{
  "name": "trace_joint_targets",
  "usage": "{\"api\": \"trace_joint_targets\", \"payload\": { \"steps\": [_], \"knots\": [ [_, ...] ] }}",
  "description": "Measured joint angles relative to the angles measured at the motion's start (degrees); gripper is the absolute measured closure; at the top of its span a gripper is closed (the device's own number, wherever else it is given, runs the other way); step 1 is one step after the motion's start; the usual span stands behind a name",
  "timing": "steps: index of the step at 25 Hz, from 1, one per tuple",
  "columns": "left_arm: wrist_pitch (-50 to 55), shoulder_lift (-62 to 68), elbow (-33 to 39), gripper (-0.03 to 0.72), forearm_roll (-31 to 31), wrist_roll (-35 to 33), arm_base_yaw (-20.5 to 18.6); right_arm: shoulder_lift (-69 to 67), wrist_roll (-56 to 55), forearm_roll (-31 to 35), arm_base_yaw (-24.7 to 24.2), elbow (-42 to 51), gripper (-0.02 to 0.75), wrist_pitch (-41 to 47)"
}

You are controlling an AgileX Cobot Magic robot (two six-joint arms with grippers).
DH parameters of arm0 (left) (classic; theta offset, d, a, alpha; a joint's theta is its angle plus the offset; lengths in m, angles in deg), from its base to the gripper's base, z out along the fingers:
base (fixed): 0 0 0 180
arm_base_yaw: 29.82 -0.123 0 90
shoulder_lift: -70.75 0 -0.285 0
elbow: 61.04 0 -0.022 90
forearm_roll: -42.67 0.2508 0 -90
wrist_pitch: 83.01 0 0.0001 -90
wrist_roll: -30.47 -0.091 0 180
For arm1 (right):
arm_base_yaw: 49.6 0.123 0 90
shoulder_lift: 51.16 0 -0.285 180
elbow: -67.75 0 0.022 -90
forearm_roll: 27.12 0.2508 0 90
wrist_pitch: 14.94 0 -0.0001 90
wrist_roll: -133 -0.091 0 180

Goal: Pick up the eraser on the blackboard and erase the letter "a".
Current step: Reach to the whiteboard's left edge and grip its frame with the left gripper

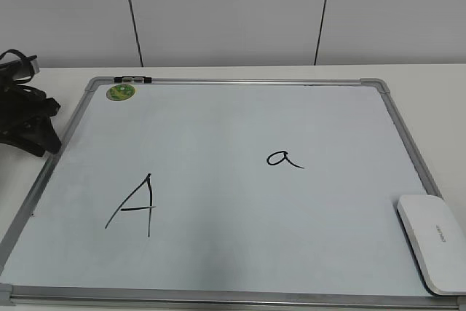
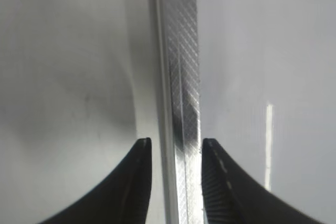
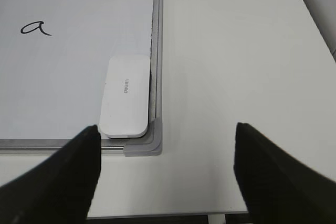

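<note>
Meanwhile, right gripper (image 3: pixel 165 174) hung wide open above the table, near the eraser (image 3: pixel 126 95), left gripper (image 2: pixel 176 153) narrowly parted, straddling the blackboard (image 2: pixel 184 77) frame, grasping nothing.

"A" (image 1: pixel 135 207), "a" (image 1: pixel 283 159) on blackboard (image 1: pixel 218 118)
</note>
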Motion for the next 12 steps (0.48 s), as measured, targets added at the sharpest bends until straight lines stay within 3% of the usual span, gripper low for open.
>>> {"api": "trace_joint_targets", "payload": {
  "steps": [12],
  "knots": [
    [0.0, 0.6, 0.0, 0.458, -0.8, 0.0, -0.2, 0.0, 0.0, 0.0, 0.0, 0.0, 0.151, 0.0]
  ]
}}
